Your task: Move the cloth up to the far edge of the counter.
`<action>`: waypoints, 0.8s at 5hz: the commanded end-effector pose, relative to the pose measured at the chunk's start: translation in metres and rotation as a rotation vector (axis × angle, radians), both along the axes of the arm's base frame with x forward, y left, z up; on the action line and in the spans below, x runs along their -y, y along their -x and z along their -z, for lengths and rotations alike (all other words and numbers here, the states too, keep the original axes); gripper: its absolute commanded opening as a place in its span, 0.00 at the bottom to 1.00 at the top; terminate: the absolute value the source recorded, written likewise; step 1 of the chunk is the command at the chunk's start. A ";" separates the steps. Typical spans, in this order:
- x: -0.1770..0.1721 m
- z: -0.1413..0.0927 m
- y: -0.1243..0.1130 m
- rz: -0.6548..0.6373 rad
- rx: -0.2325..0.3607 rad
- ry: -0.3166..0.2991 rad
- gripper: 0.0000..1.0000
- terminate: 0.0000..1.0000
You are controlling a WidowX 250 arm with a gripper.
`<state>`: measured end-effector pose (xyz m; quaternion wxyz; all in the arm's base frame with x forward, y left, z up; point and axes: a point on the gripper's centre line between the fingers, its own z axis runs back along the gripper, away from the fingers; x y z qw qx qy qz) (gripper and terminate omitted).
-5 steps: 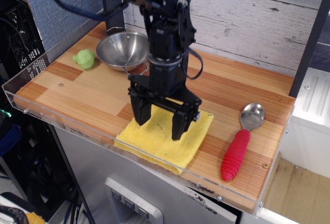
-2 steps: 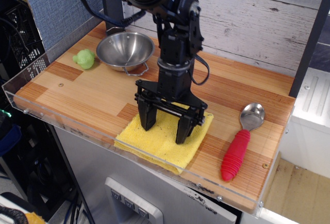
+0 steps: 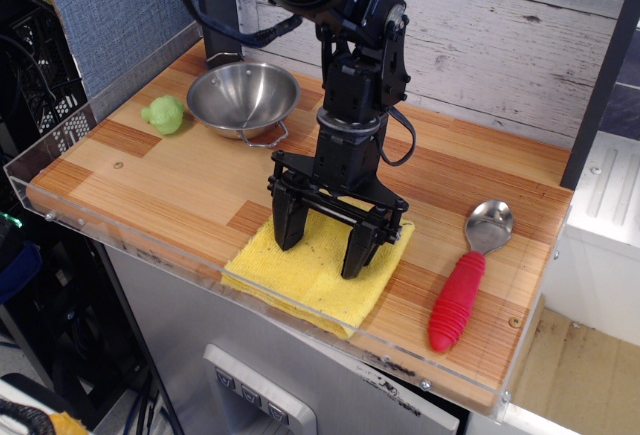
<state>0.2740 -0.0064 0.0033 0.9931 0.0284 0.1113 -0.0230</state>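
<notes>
The yellow cloth [image 3: 300,280] lies folded flat at the near edge of the wooden counter [image 3: 170,180], against the clear acrylic rim. My gripper [image 3: 323,252] points down over the cloth's far half, open, with both fingertips [image 3: 288,239] at or just above the cloth. The jaws stand wide apart and hold nothing. The arm hides part of the cloth's far edge.
A steel bowl [image 3: 243,98] stands at the back left, with a small green lump [image 3: 164,114] to its left. A red-handled spoon [image 3: 467,277] lies on the right. A white plank wall runs behind the counter.
My gripper has moved slightly right and down onto the cloth. The arm's upper part has shifted right. The cloth has not moved.
</notes>
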 end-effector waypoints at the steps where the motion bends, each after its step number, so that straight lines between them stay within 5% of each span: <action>1: -0.010 0.006 -0.046 -0.015 -0.010 -0.038 1.00 0.00; 4: -0.018 0.004 -0.109 -0.053 0.008 -0.028 1.00 0.00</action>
